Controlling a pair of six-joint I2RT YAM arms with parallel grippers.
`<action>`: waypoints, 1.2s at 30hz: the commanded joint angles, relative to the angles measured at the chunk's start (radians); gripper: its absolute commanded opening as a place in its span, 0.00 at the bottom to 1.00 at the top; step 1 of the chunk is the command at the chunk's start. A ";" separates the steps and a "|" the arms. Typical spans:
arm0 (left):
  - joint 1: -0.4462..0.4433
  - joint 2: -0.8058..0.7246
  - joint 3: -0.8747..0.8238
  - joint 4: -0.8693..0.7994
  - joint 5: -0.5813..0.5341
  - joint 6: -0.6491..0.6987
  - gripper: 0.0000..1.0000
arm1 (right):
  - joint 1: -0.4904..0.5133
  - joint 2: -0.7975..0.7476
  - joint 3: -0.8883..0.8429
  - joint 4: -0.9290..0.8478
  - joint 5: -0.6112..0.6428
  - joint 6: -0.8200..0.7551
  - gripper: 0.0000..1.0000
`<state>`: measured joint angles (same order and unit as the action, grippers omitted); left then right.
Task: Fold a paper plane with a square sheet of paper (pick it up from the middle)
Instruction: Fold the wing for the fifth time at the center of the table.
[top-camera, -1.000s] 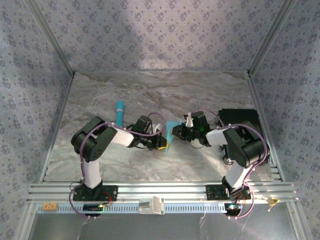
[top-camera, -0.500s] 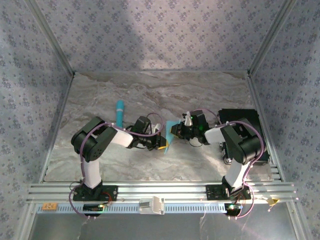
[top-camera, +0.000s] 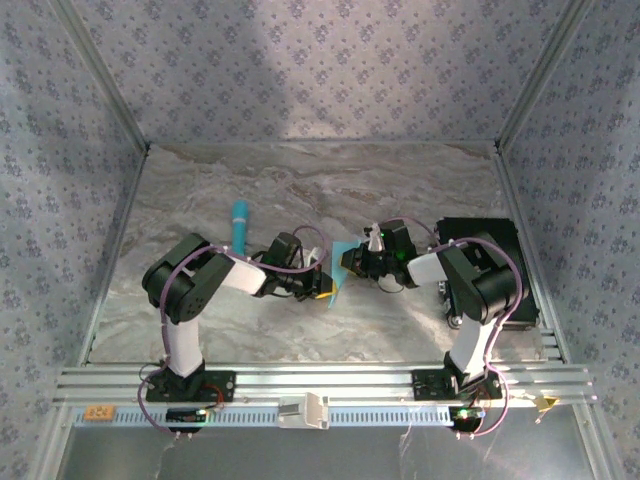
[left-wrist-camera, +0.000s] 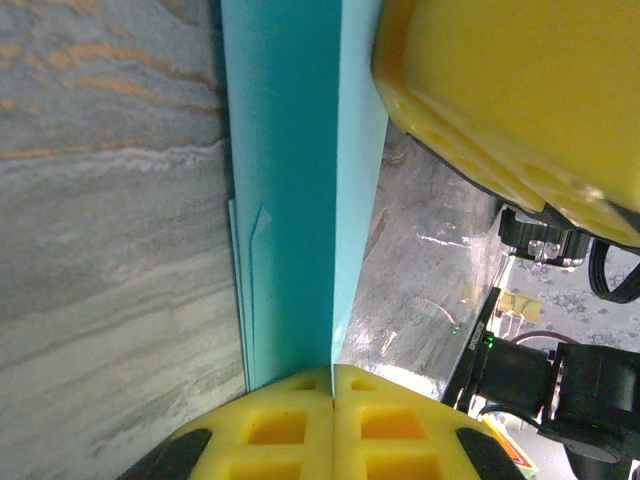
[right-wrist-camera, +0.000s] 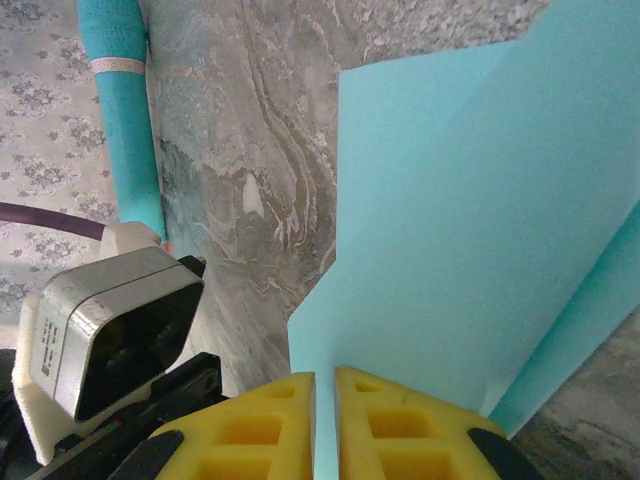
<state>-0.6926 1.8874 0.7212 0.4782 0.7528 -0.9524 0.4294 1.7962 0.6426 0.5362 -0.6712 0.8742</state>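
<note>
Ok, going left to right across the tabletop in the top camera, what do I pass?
turquoise stick → left hand → folded cyan paper → right hand → black box

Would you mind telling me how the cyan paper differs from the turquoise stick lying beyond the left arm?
The cyan paper is a thin folded sheet; the turquoise stick is a slim round rod with a pale band. The paper is pinched in the left gripper, the right gripper partly open at it, while the stick lies free on the table. Both are blue-green.
</note>
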 joint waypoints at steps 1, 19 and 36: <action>0.020 0.044 -0.018 -0.081 -0.059 0.004 0.00 | -0.007 0.023 0.023 0.001 -0.010 0.001 0.14; 0.012 -0.015 0.001 -0.126 -0.050 0.046 0.16 | 0.012 0.069 0.072 -0.286 0.110 -0.061 0.11; -0.009 -0.056 0.047 -0.213 0.029 0.111 0.03 | 0.024 0.080 0.087 -0.337 0.146 -0.073 0.11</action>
<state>-0.6949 1.8465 0.7589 0.3161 0.7315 -0.8719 0.4450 1.8236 0.7418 0.3206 -0.6327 0.8360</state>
